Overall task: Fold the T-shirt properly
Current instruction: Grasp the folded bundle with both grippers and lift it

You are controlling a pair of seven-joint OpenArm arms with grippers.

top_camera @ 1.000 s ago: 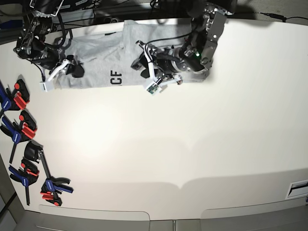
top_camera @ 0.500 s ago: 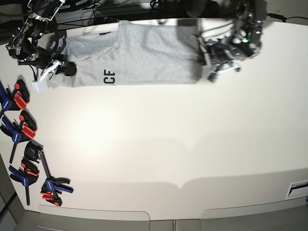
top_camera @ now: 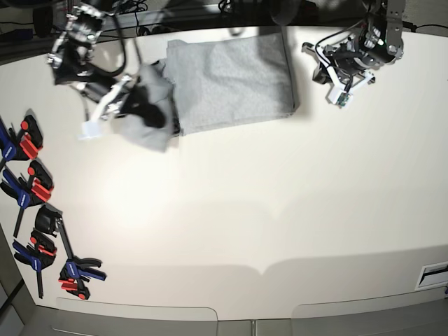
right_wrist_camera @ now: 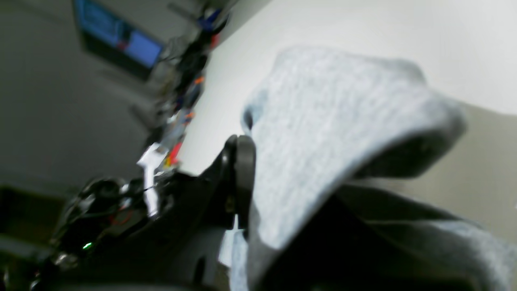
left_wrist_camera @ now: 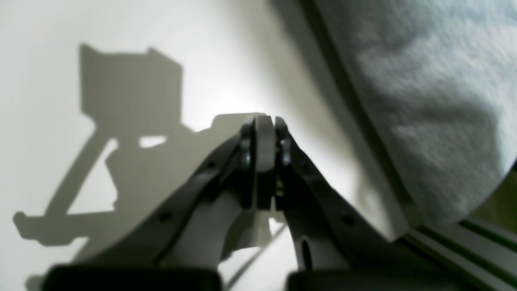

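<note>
Bunching in the right hand (top_camera: 143,112) — T-shirt's (top_camera: 231,80) end, lifted.

right pincer (top_camera: 143,112) swung inward lifting T-shirt (top_camera: 231,80) sleeve end, lettering now hidden, left pincer (top_camera: 334,78) withdrawn

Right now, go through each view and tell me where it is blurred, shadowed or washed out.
Left wrist view: the shut left hand is fairly sharp, throwing a hard-edged shadow on the table; the T-shirt is soft. Right wrist view: blurred throughout, the background most, with the right hand clamped on grey cloth. Base view: mostly sharp, a pale glare patch on the table left of centre, the lifted cloth smeared.
</note>
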